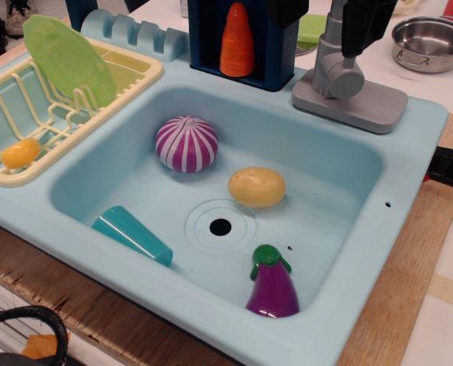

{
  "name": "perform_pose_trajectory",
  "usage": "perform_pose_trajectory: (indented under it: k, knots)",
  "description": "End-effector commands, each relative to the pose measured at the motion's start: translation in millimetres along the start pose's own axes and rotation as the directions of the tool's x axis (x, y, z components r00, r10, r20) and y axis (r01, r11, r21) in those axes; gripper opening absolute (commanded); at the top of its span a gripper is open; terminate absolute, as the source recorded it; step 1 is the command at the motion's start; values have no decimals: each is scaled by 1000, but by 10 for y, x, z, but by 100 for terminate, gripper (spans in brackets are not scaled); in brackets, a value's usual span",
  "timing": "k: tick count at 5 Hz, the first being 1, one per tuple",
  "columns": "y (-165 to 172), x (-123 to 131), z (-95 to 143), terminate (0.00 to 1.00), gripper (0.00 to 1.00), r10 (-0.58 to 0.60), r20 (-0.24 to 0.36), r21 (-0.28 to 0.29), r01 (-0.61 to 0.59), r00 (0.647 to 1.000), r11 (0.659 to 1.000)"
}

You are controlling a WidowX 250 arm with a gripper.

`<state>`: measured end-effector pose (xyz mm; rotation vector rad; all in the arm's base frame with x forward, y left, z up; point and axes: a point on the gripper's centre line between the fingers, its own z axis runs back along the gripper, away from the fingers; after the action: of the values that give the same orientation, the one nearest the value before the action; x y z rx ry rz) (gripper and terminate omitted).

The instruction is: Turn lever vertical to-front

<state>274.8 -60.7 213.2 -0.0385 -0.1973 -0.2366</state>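
Note:
The grey lever stands on its grey rectangular base on the back right rim of the toy sink. Its post rises upright, and the short round-ended arm points forward and slightly right, low over the base. My gripper comes down from the top edge as two black shapes, one on each side of the post's upper part. Most of the gripper is cut off by the frame. I cannot tell whether the fingers press on the post.
The basin holds a purple-striped onion, a yellow potato, a lying teal cup and an eggplant. A dish rack with a green plate stands left. An orange cone and a steel pot stand behind.

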Motion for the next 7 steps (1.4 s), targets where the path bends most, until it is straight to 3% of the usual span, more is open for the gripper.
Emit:
perform_pose_trajectory:
  k: [1,3,5,6,7]
  knots:
    - [0,0,0,0,100,0,0,0,0,1000,1000]
    - [-42,264,15,0,100,-54,58,24,53,997,998]
    - [-3,455,5,0,100,-58,44,26,57,997,998]
    - [-2,457,-71,0,0,-3,48,46,1,999,999]
    - [-15,408,-146,0,0,37,46,57,-40,998,998]
